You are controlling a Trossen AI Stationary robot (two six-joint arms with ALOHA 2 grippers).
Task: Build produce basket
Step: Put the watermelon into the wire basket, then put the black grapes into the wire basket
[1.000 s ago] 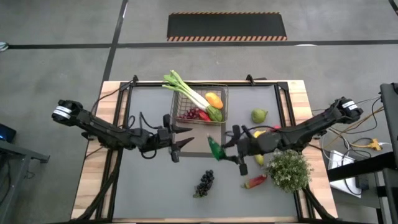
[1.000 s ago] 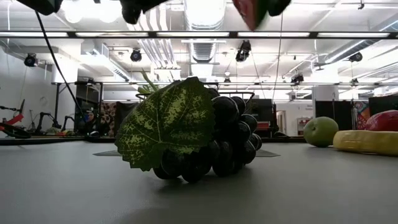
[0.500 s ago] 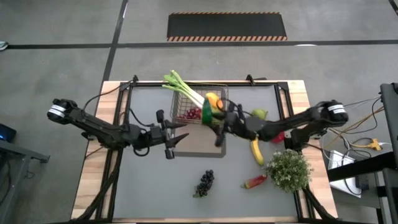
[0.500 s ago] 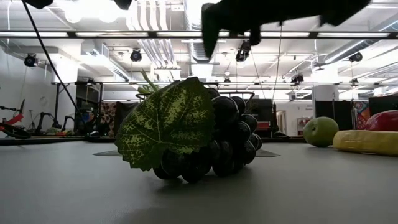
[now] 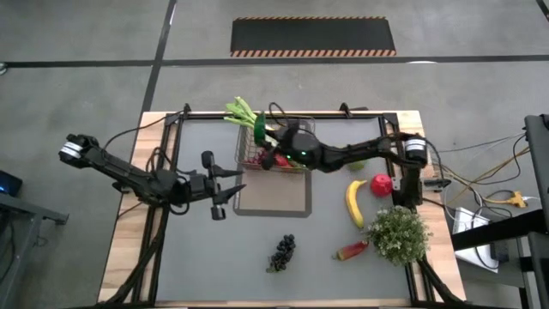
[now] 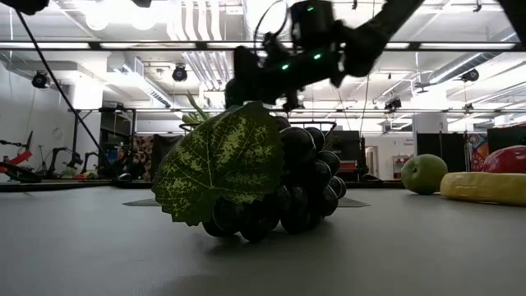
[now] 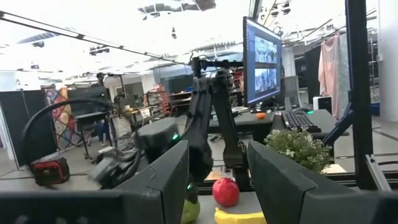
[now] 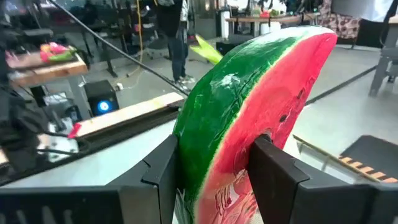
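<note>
We see the right gripper (image 8: pixel 211 168) reaching over the basket (image 5: pixel 274 150) at the desk's far edge, its fingers (image 8: pixel 277 177) clamped on the watermelon slice (image 8: pixel 249 118). The leek (image 5: pixel 243 112) juts from the basket's far-left corner. On the desk's right side lie the banana (image 5: pixel 352 202) and apple (image 5: pixel 381 184); the grapes (image 5: pixel 283 251) sit near the front edge. The left gripper (image 5: pixel 225 183) hovers left of the basket, fingers (image 7: pixel 168 180) parted and empty.

Grey floor (image 5: pixel 77 34) (striped mat (image 5: pixel 313 36)), bright ceiling lights (image 6: pixel 271 16).
</note>
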